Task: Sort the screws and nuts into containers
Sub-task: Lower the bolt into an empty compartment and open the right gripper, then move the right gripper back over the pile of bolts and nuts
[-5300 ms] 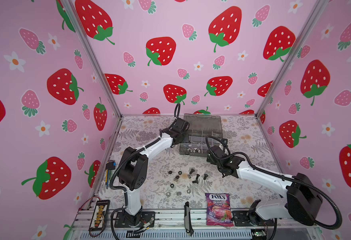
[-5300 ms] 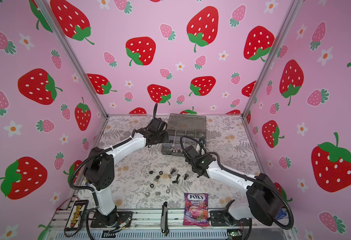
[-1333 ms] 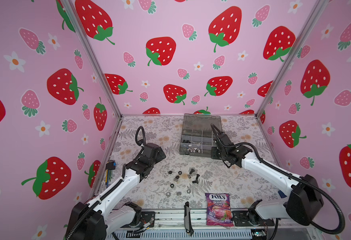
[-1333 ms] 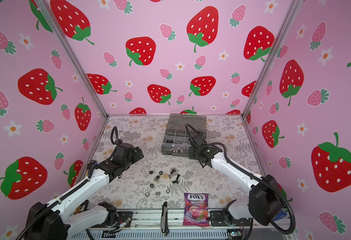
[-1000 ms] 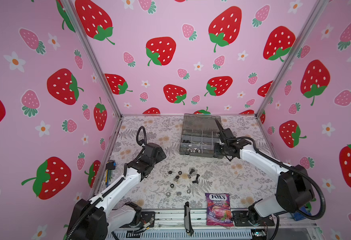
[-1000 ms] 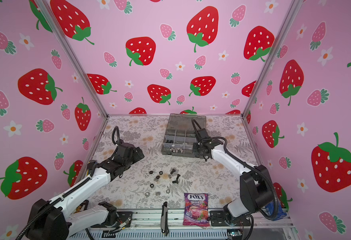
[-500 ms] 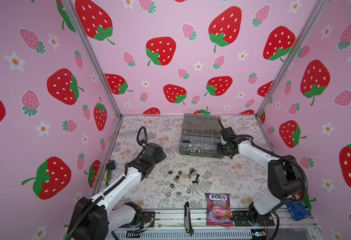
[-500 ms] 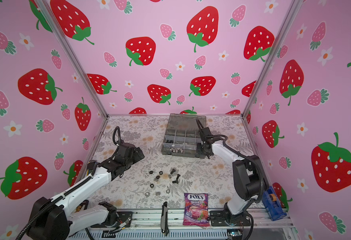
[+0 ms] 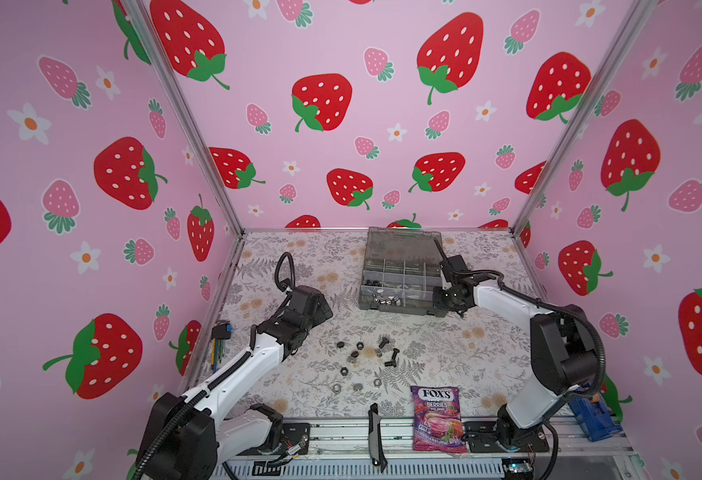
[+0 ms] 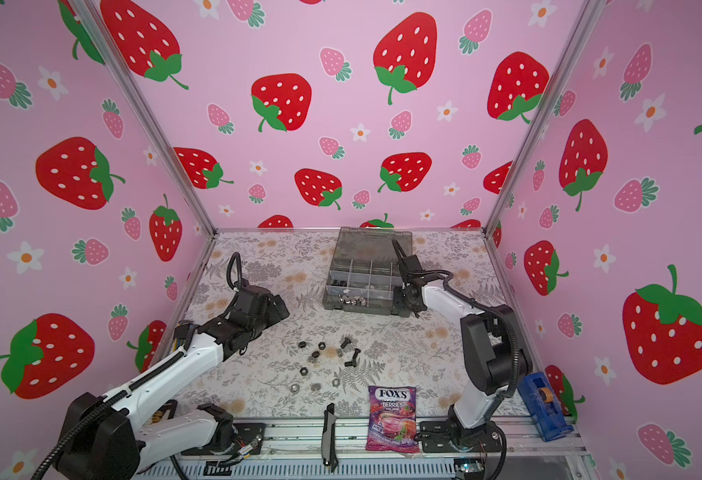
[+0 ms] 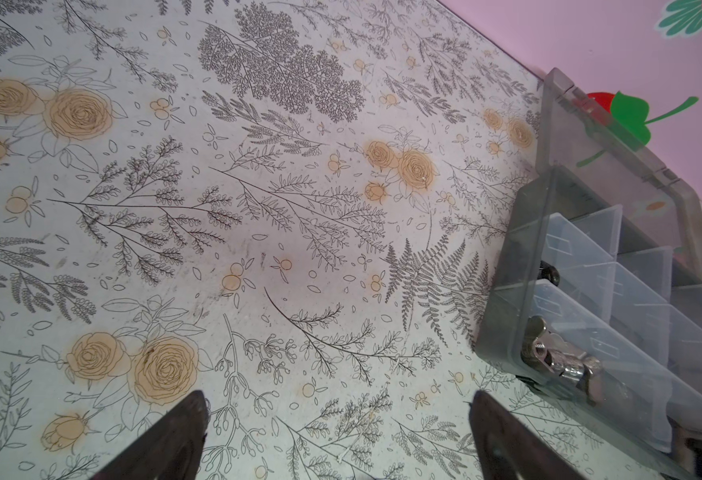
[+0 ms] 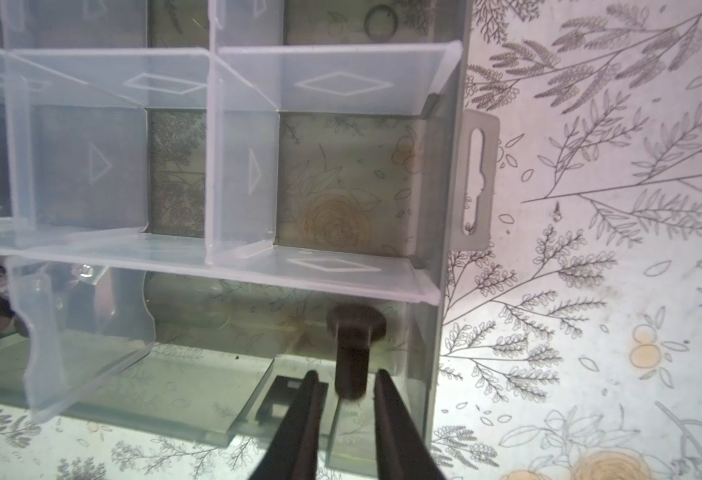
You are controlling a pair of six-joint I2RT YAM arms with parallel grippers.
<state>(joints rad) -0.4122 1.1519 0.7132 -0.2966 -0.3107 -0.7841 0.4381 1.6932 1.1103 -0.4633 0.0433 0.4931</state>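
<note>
the sort is partway done. in both top views the smoky grey translucent organiser box [image 9: 401, 311] sits just right of the frame's centre with its lid [image 9: 399, 245] open behind it, and it already holds some pieces. shiny silver winged nuts [image 9: 386, 300] fill a front compartment near its left end. the left wrist view shows a dark piece [image 11: 548, 272] in the compartment behind that.

in the right wrist view a black screw [image 12: 355, 332], hex-headed with a short stubby shaft, is in the box's front corner compartment. its shaft sits between the tips of the right pincer [image 12: 346, 376], which stands narrow with a sliver of gap on each side, so the screw looks freed rather than gripped. whether it rests on the compartment floor i cannot tell.

what is left lies below the box, at lower centre of the frame. several small black and silver hex nuts [image 9: 355, 355] and three loose screws [image 9: 391, 358] are scattered on the matte, floral-printed counter [image 9: 465, 353]. the left pincer [image 11: 337, 399] is spread wide and empty over bare counter, left of that scatter. the dividers [image 12: 241, 166] are thin, clear, glossy plastic.
</note>
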